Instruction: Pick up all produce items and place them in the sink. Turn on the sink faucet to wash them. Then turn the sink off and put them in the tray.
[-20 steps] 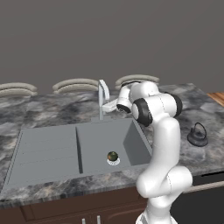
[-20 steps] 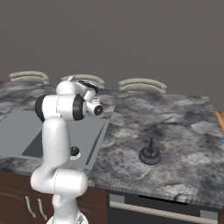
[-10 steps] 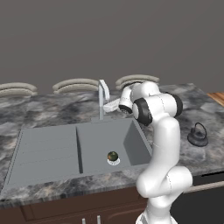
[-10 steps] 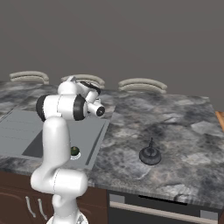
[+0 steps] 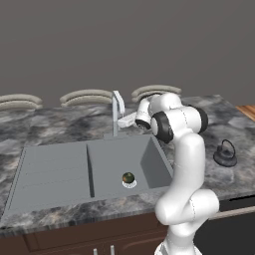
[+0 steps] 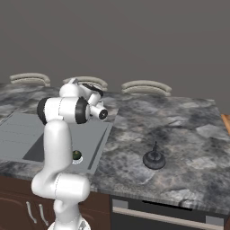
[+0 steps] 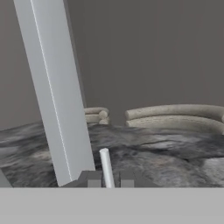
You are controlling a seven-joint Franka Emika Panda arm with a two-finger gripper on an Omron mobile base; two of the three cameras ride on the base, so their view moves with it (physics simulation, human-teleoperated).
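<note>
The produce item point(image 5: 128, 178), small, round and dark green, rests on the white drain in the basin of the grey sink point(image 5: 55, 172); from the right base it peeks out beside my arm point(image 6: 77, 155). The slim sink faucet point(image 5: 117, 110) stands at the sink's back edge. My gripper point(image 5: 121, 121) reaches level up to it from the right. In the hand view the faucet post point(image 7: 57, 96) leans large on the left. A thin white lever point(image 7: 105, 164) stands between my gripper's point(image 7: 110, 180) fingertips, which are slightly open around it. The tray is out of view.
A black kettle point(image 5: 225, 154) point(image 6: 154, 159) sits on the marble counter right of the sink. Beige curved chair backs point(image 5: 87, 95) line the counter's far side. An orange-brown sliver point(image 5: 249, 110) shows at the counter's far right edge.
The fingers are still slightly open around the thin lever. The arm has stayed beside the faucet, and the produce item has not moved.
</note>
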